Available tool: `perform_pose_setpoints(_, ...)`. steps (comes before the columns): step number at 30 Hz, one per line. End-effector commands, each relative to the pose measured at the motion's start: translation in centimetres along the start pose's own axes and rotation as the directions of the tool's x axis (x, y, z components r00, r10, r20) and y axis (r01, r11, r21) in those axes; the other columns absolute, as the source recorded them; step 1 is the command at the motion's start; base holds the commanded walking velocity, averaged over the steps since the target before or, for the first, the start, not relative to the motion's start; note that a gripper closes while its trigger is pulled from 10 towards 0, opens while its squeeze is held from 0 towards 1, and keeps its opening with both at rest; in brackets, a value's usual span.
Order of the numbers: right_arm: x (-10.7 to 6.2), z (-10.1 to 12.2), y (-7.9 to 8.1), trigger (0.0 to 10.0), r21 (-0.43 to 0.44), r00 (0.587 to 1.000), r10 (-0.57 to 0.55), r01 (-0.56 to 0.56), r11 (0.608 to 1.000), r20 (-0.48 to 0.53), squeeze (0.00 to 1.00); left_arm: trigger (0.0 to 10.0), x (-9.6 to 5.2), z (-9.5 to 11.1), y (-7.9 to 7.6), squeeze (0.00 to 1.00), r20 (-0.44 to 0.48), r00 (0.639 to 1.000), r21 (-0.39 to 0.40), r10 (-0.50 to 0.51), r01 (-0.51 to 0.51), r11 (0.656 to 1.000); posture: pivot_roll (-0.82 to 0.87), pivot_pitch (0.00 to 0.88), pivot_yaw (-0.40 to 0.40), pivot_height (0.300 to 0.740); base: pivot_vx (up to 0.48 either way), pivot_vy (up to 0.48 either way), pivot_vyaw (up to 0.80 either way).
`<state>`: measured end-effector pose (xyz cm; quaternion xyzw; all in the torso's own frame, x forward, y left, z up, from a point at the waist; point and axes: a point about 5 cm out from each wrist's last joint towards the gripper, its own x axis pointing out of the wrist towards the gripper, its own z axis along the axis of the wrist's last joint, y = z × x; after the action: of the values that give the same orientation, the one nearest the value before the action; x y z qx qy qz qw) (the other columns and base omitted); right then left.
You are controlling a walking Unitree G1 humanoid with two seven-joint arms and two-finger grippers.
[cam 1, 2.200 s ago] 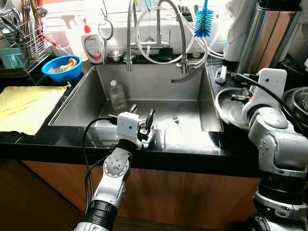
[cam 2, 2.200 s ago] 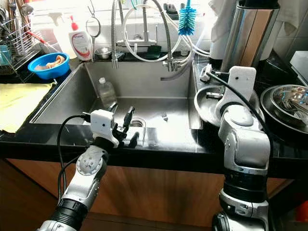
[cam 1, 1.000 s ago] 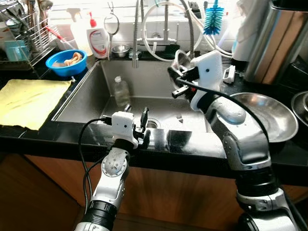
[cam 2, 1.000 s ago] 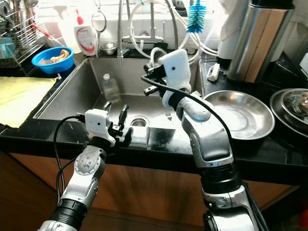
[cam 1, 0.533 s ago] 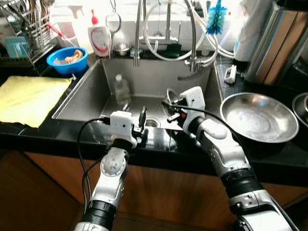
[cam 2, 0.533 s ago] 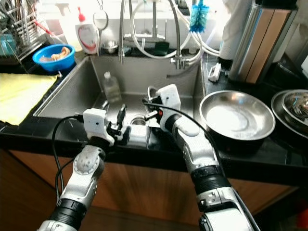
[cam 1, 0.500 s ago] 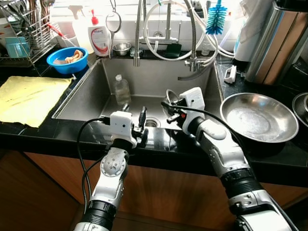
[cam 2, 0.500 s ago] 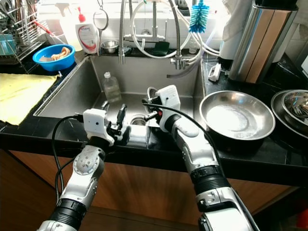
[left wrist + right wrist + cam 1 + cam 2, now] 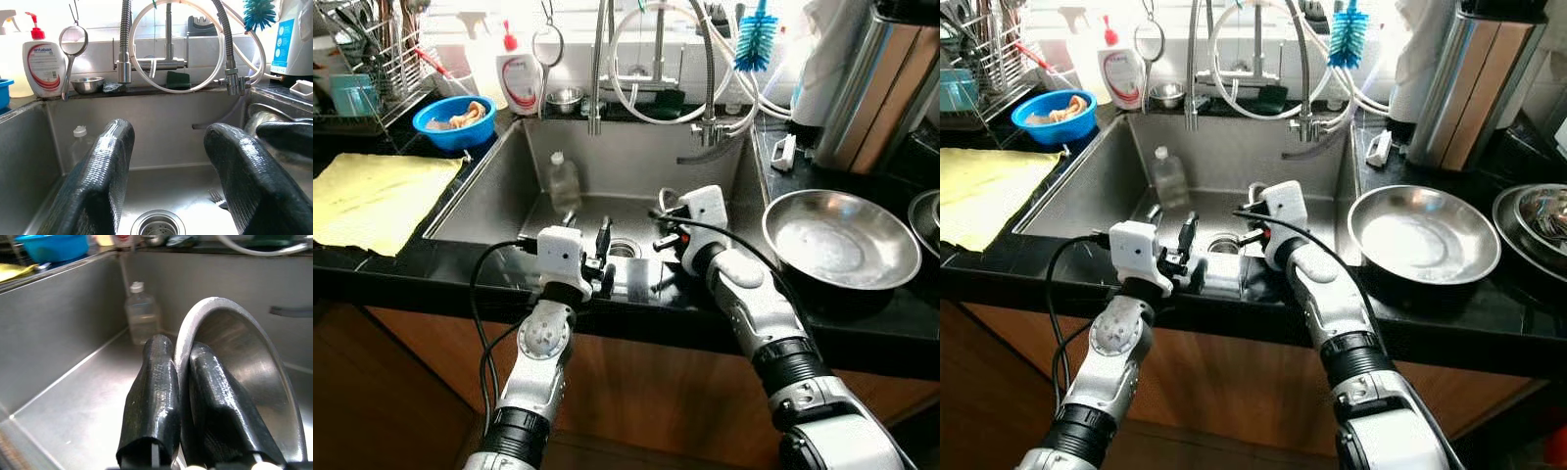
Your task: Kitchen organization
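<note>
The right gripper [image 9: 178,431] is clamped on the rim of a small steel bowl [image 9: 244,382], one black finger on each side of the rim, and it holds the bowl on edge low inside the stainless sink [image 9: 489,191], at the centre of the head view. The left gripper [image 9: 168,166] rests at the sink's front edge with its two fingers spread apart and nothing between them, pointing toward the drain [image 9: 157,226]. A fork [image 9: 217,197] lies on the sink floor near the drain, and a clear plastic bottle [image 9: 564,181] stands against the back left wall. Right of the sink, a wide steel pan [image 9: 842,240] sits on the black counter [image 9: 372,284]. At the upper left are a yellow cloth [image 9: 377,201], a blue bowl [image 9: 455,119] holding what may be a sponge, and a soap dispenser [image 9: 520,81]. A blue bottle brush [image 9: 756,44] hangs by the coiled tap [image 9: 656,59]
</note>
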<state>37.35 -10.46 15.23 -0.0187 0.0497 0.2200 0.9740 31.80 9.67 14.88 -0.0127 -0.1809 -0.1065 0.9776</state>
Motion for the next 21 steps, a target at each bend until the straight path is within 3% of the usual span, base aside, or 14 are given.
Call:
perform_pose_setpoints(1, 0.3, 0.8, -0.1, 10.0, -0.018, 1.0, -0.02, 0.02, 1.0, 0.022, 0.0, 10.0, 0.3, 0.3, 0.1, 0.0, 0.014, 1.0, -0.004, 0.002, -0.002, 1.0, -0.14, 0.0, 0.039, 0.74, 0.0, 0.0, 0.0)
perform_pose_setpoints(3, 0.2, 0.7, -0.3, 10.0, -0.033, 0.999, -0.034, 0.035, 0.999, 0.021, 0.0, 10.0, 0.3, 0.3, 0.1, 0.0, 0.013, 1.0, -0.005, 0.002, -0.002, 1.0, -0.14, 0.0, 0.039, 0.74, 0.0, 0.0, 0.0)
perform_pose_setpoints(4, 0.2, 0.7, -0.3, 10.0, -0.034, 0.999, -0.035, 0.036, 0.999, 0.021, 0.17, 10.0, 0.3, 0.3, 0.1, 0.0, 0.012, 1.0, -0.005, 0.002, -0.002, 1.0, -0.14, 0.0, 0.042, 0.74, 0.0, 0.0, 0.0)
perform_pose_setpoints(5, 0.2, 0.7, -0.4, 10.0, -0.026, 0.999, -0.04, 0.04, 0.999, 0.027, 0.9, 10.0, 0.3, 0.3, 0.1, 0.0, 0.013, 1.0, -0.005, 0.001, 0.0, 1.0, -0.14, 0.0, 0.042, 0.74, 0.0, 0.0, 0.0)
perform_pose_setpoints(6, 0.2, 0.8, -0.4, 10.0, -0.019, 0.999, -0.044, 0.044, 0.999, 0.032, 1.0, 10.0, 0.3, 0.3, 0.1, 0.0, 0.013, 1.0, -0.006, 0.0, 0.0, 1.0, -0.14, 0.0, 0.044, 0.74, 0.0, 0.0, 0.0)
perform_pose_setpoints(10, 0.3, 1.0, -0.5, 10.0, -0.015, 0.997, -0.062, 0.063, 0.998, 0.049, 1.0, 10.0, 0.4, 0.3, 0.1, 0.0, 0.012, 1.0, -0.005, -0.002, 0.002, 1.0, -0.14, 0.0, 0.046, 0.74, 0.0, 0.0, 0.0)
perform_pose_setpoints(11, 0.3, 1.0, -0.5, 10.0, -0.018, 0.997, -0.065, 0.066, 0.998, 0.053, 0.96, 10.0, 0.4, 0.3, 0.1, 0.0, 0.012, 1.0, -0.005, -0.002, 0.003, 1.0, -0.14, 0.0, 0.046, 0.74, 0.0, 0.0, 0.0)
perform_pose_setpoints(12, 0.3, 1.2, -0.6, 10.0, -0.022, 0.996, -0.068, 0.069, 0.997, 0.061, 0.0, 10.0, 0.4, 0.3, 0.1, 0.0, 0.013, 1.0, -0.004, -0.002, 0.002, 1.0, -0.14, 0.0, 0.045, 0.74, 0.0, 0.0, 0.0)
perform_pose_setpoints(21, 0.4, 1.9, -0.4, 10.0, -0.034, 0.992, -0.075, 0.079, 0.996, 0.103, 0.0, 10.0, 0.4, 0.3, 0.3, 0.0, 0.011, 1.0, -0.002, 0.004, -0.004, 1.0, -0.14, 0.0, 0.042, 0.74, 0.0, 0.0, 0.0)
